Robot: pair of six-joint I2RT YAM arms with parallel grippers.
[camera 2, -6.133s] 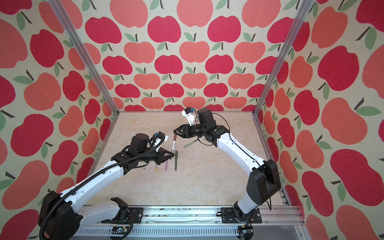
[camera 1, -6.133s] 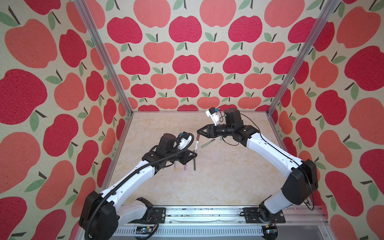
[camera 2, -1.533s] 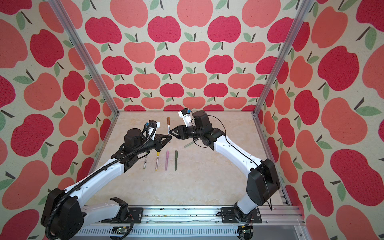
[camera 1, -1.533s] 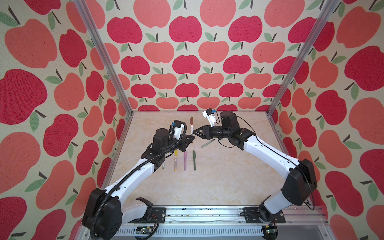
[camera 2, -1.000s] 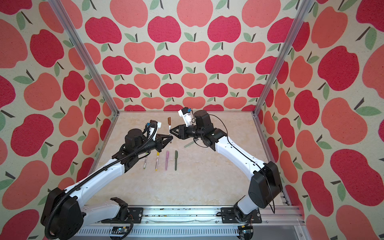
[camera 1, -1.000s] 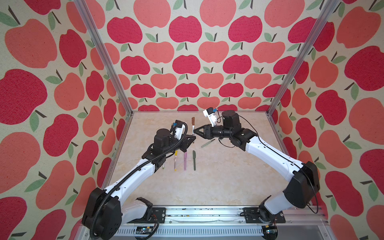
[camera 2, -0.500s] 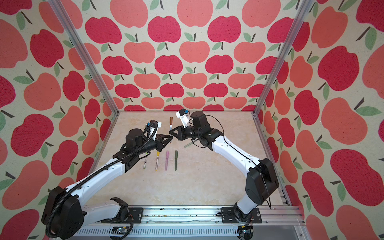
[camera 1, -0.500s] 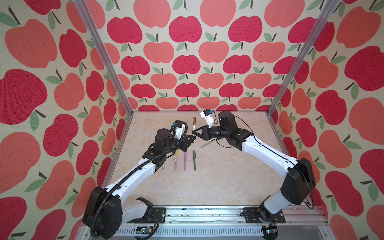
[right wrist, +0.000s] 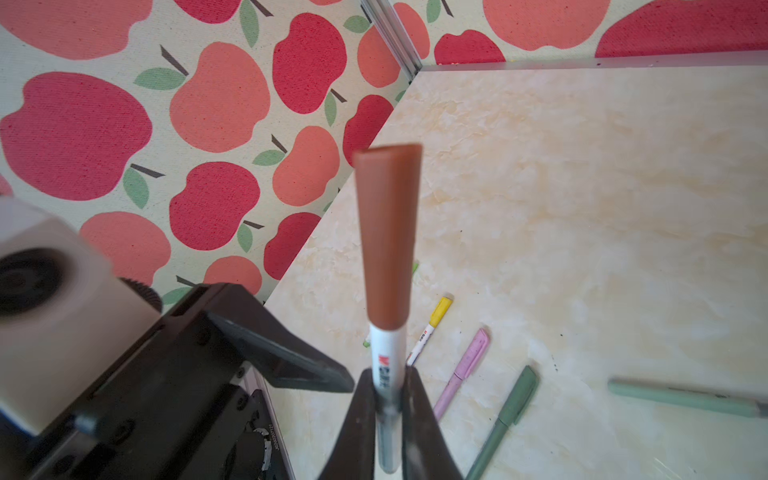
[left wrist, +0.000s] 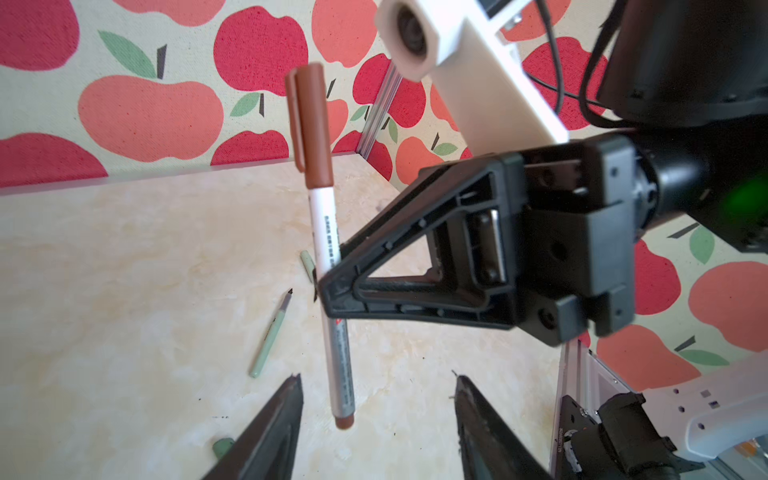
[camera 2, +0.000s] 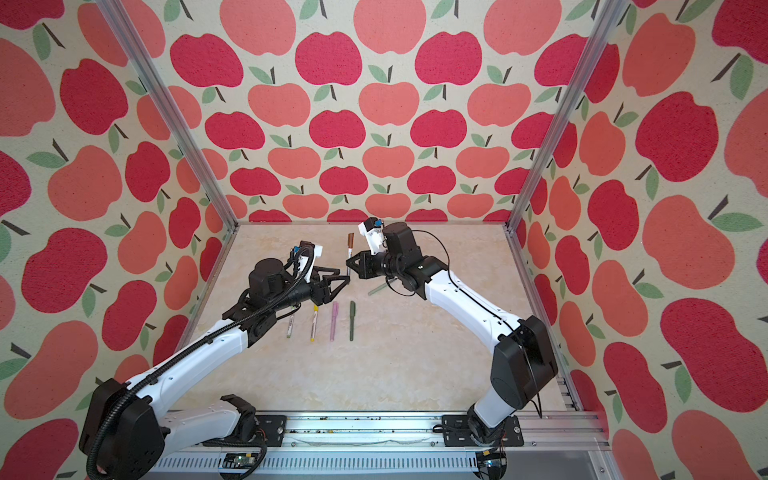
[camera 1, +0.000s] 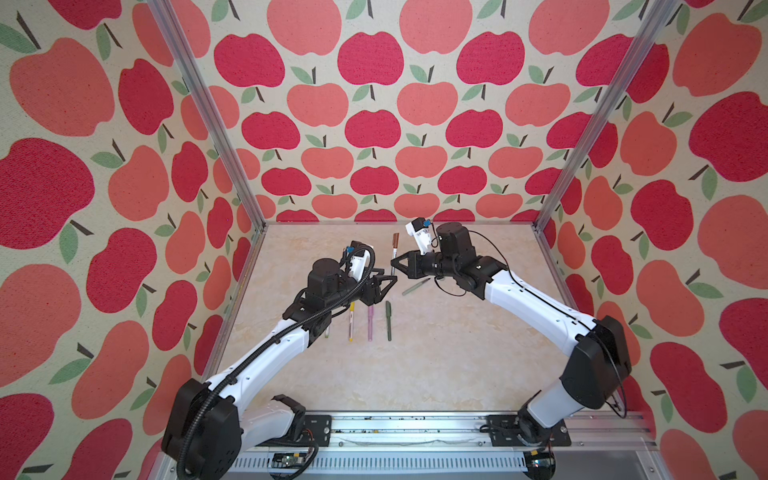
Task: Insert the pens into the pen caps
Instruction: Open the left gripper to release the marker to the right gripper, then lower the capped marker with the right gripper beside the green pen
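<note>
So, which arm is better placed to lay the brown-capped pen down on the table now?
The right. The right gripper is shut on the brown-capped pen, holding it upright above the table. The left gripper is open, its jaws not touching the pen.

Dark print along the white pen (left wrist: 328, 245), too blurred to read, red logo (right wrist: 383, 358) on its barrel, illegible

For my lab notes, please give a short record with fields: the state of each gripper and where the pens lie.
right gripper: shut on white printed pen with brown plastic cap, held upright
left gripper: open, holding nothing, near that pen's lower end
lying on beige marbled table: yellow-capped white pen, pink pen, dark green pen, side by side; pale sage pen, uncapped, apart
</note>
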